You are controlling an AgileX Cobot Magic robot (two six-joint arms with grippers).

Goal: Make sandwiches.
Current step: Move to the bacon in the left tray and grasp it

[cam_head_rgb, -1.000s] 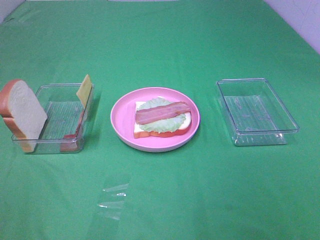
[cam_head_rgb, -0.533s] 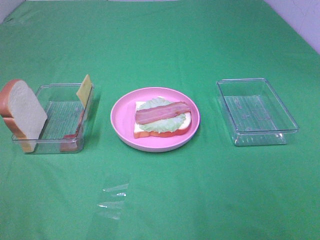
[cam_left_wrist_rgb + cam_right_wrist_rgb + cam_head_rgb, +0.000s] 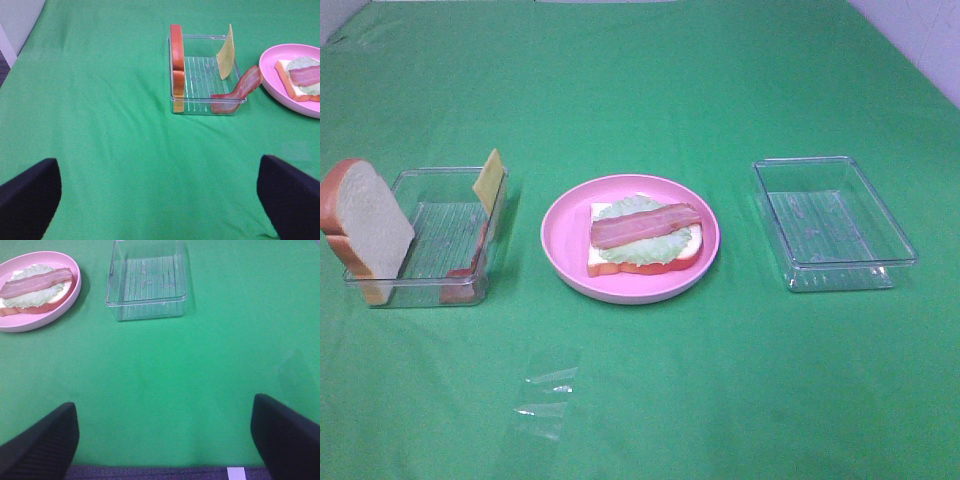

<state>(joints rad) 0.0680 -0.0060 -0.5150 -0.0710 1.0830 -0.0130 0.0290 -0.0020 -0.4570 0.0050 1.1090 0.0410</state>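
Note:
A partial sandwich [image 3: 645,236] lies on the round pink plate [image 3: 560,255] at the middle: one bread slice, pale green lettuce and a reddish bacon strip on top. It also shows in the right wrist view [image 3: 37,287]. A clear tray [image 3: 448,176] at the left holds an upright bread slice [image 3: 365,225], a yellow cheese square [image 3: 488,180] leaning on its wall and another bacon strip [image 3: 242,87]. Neither gripper shows in the exterior view. My left gripper [image 3: 160,200] and right gripper [image 3: 160,440] are open, empty and well back from everything.
An empty clear tray [image 3: 832,218] stands right of the plate, also in the right wrist view [image 3: 146,282]. Small clear shiny patches [image 3: 545,395] lie on the green cloth in front of the plate. The table's near edge shows under the right gripper.

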